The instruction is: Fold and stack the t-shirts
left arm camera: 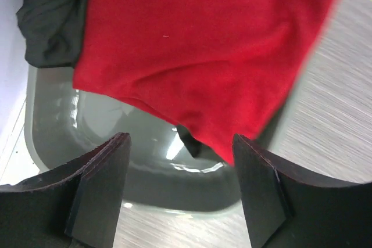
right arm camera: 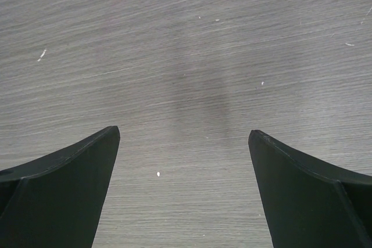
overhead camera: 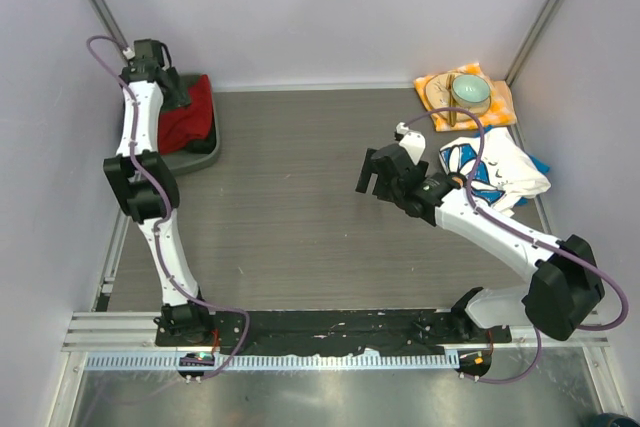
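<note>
Loosely, the red t-shirt (left arm camera: 197, 56) lies bunched across the grey tray (left arm camera: 145, 178).

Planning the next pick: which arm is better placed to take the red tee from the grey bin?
Left, probably. The left gripper hangs open right above the red tee in the grey bin. The right gripper is open over the tabletop, across the workspace, nearer the printed tee.
</note>
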Motion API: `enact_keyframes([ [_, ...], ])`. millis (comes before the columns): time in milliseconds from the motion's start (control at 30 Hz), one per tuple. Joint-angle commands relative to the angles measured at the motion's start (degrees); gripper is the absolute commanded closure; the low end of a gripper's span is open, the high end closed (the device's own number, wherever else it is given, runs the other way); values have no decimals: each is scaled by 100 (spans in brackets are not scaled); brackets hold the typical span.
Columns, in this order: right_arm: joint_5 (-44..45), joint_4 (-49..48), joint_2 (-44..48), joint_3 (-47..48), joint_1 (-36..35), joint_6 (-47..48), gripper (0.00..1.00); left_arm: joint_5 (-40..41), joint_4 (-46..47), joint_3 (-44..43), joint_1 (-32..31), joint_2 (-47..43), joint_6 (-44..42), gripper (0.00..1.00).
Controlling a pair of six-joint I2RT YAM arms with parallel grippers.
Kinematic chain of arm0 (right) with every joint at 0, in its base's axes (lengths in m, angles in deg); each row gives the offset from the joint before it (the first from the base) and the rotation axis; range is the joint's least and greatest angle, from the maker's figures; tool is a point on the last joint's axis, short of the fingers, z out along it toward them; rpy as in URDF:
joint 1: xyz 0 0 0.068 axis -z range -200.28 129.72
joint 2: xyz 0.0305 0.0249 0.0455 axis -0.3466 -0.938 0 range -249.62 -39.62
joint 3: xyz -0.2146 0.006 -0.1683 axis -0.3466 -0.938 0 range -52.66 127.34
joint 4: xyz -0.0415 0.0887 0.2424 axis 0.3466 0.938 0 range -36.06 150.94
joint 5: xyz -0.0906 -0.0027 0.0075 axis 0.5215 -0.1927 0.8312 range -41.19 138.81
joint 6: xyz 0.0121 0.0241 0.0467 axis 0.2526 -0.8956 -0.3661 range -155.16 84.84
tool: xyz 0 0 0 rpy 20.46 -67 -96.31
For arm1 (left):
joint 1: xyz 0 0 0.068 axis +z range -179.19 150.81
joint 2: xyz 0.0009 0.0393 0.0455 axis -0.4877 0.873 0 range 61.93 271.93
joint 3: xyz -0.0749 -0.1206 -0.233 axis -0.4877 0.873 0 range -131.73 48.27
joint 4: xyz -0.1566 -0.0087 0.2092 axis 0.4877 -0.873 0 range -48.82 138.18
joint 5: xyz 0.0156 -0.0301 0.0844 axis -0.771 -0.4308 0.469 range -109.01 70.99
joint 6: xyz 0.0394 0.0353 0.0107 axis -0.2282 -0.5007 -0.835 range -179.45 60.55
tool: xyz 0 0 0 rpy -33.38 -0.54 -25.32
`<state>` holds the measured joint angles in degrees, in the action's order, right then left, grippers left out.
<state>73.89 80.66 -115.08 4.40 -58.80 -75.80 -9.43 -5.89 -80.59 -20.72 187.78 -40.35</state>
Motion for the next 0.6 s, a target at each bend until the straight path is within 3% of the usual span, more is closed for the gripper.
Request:
enact_keyframes([
  [0, 85, -369, 172, -107, -41, -75, 0, 500, 43, -141, 146, 468, 139, 25],
  [133, 76, -562, 23, -186, -59, -84, 0, 395, 668, 28, 164, 598, 156, 25],
  [567, -65, -844, -645, -142, -76, -84, 0, 693, 853, -535, 208, 1162, -63, 29],
])
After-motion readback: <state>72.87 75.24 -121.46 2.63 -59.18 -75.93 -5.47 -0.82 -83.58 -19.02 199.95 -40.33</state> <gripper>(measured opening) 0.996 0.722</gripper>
